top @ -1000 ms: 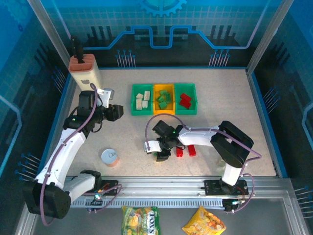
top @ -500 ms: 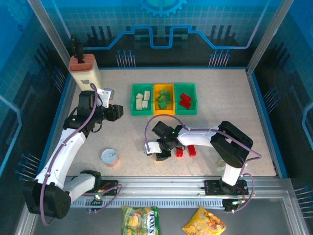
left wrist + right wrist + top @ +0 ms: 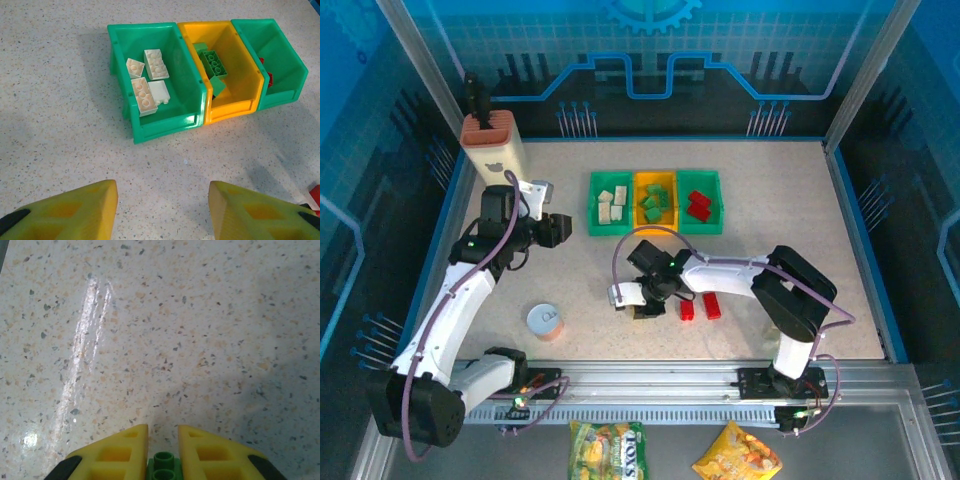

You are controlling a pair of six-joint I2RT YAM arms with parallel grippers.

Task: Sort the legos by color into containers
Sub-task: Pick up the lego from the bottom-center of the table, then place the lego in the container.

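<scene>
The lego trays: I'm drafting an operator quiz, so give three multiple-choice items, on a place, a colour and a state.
1. Which tray holds the cream bricks? A left B middle C right
2. The two loose bricks near the right gripper are: A cream B red C blue
3. The right gripper is: A open, empty B shut on a green brick C shut on a red brick
1 A, they lie in the left green tray; 2 B, both look red; 3 B, green studs show in its grip.
</scene>
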